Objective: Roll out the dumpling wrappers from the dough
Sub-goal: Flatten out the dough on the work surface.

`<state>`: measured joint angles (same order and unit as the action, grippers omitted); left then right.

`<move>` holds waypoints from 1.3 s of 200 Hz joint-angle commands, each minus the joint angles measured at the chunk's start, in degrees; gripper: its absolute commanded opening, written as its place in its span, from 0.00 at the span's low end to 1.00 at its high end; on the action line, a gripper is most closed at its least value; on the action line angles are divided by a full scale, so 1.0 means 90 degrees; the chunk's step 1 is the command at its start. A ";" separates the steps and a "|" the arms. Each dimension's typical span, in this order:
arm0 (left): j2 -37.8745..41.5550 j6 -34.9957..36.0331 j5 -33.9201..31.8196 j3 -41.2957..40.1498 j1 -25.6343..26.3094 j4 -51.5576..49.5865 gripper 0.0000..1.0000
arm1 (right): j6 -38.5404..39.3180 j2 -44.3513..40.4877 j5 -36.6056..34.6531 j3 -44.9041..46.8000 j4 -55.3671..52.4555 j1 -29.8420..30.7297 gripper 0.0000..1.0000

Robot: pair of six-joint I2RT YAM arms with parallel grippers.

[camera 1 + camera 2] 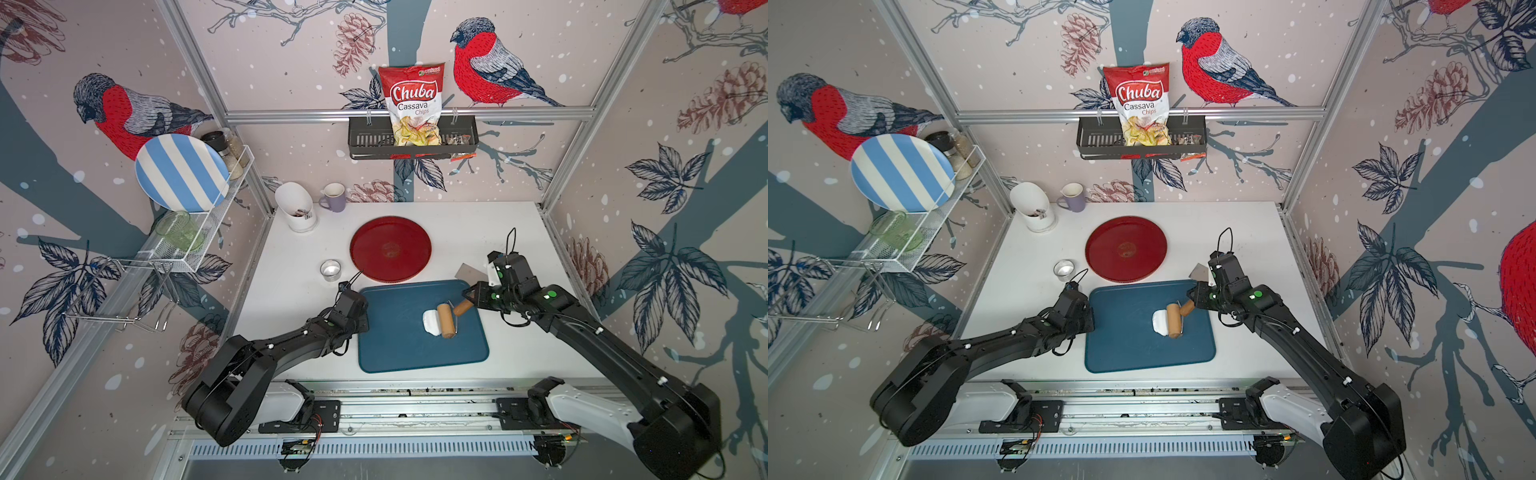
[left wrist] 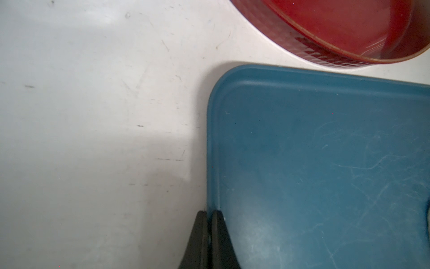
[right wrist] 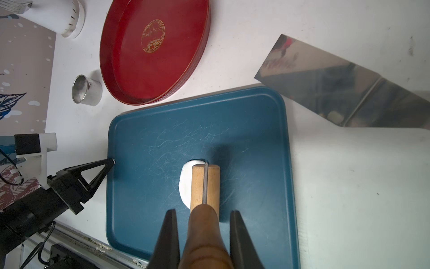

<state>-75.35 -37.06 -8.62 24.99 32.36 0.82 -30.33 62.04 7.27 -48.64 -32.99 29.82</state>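
Centre-frame dough point(image 3: 185, 184): soft, tacky, light; work it via roller point(image 3: 197, 184). Right fingers point(image 3: 168, 233) grasp roller handle point(image 3: 204, 233); left fingers point(image 2: 202, 233) clench tray rim point(image 2: 212, 139).

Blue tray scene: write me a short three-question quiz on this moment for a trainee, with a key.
1. True or false: the roller lies on the dough.
2. What are the left jaws shut on? A the rim of the blue tray; B the dough; C the roller.
3. Fill in: the right jaws hold the roller by its wooden ____.
Key: 1 true; 2 A; 3 handle.
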 commanded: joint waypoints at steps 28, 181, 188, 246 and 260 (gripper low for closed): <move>-0.0016 -0.0004 0.0013 -0.0005 -0.0013 -0.0203 0.00 | 0.0159 -0.0018 0.0208 0.0197 0.0633 0.0000 0.00; -0.0016 0.0003 0.0040 0.0001 -0.0012 -0.0197 0.00 | 0.0032 0.0087 0.0107 0.0570 0.0459 0.0227 0.00; -0.0016 0.0000 0.0040 0.0005 -0.0016 -0.0199 0.00 | 0.0002 0.0107 0.0083 0.0579 0.0469 0.0281 0.00; -0.0006 -0.0004 0.0040 -0.0006 -0.0017 -0.0189 0.00 | -0.0176 0.0164 -0.0136 0.0526 0.0337 0.0472 0.00; -0.0016 0.0006 0.0040 -0.0009 -0.0012 -0.0190 0.00 | -0.0183 0.0145 -0.0182 0.0445 0.0263 0.0472 0.00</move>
<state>-75.35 -37.01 -9.21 24.99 32.36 0.56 -31.11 62.98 5.23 -44.18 -25.26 33.52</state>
